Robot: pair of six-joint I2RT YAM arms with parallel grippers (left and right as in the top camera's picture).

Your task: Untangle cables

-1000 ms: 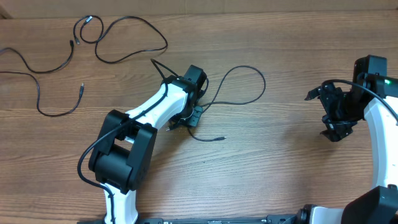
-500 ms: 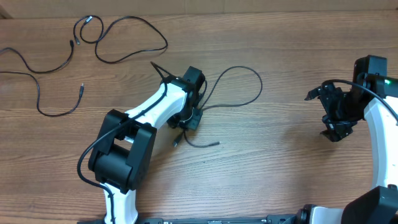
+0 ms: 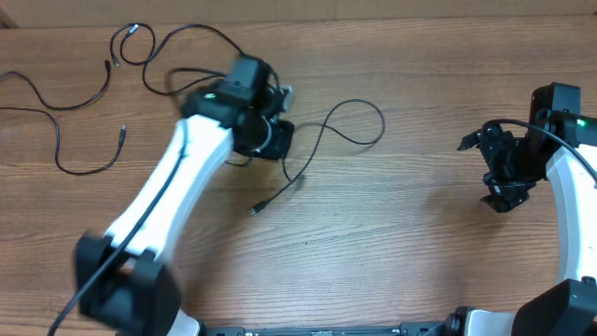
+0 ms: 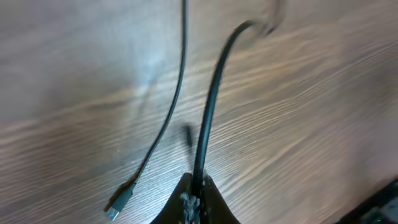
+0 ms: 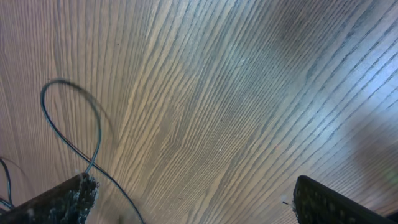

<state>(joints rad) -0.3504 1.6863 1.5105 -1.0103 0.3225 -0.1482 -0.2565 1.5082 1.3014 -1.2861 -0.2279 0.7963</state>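
Cables (image 3: 146, 75): three thin black cords on the desk (image 3: 420, 261). Two lying loose at far left and top left, each in its own open curve, well apart from the right side.

Third cable (image 3: 297, 173) clamped in left claw (image 3: 270, 140). In the wrist view, pinched tight between the fingertips (image 4: 180, 208), cord running up and away from them. Gripped partway along rather than at the end, judged a hold for dragging this cord clear of the other two. Plug end (image 3: 254, 211) trailing free on the desk below the claw. Loop (image 3: 381, 123) bowing out toward desk centre, probably slack from the pull.

Left arm blurred, so likely mid-lift, almost straight up from the desk. Cannot tell whether the held cord touches the top-left one: arm and blur in the way.

Right claw (image 3: 499, 187) with jaws wide apart, nothing between them, wood grain under it and a looped black cord at the left in its wrist view. Parked at the right edge, well apart from every cord, judged kept out of the way until a second grip is needed.
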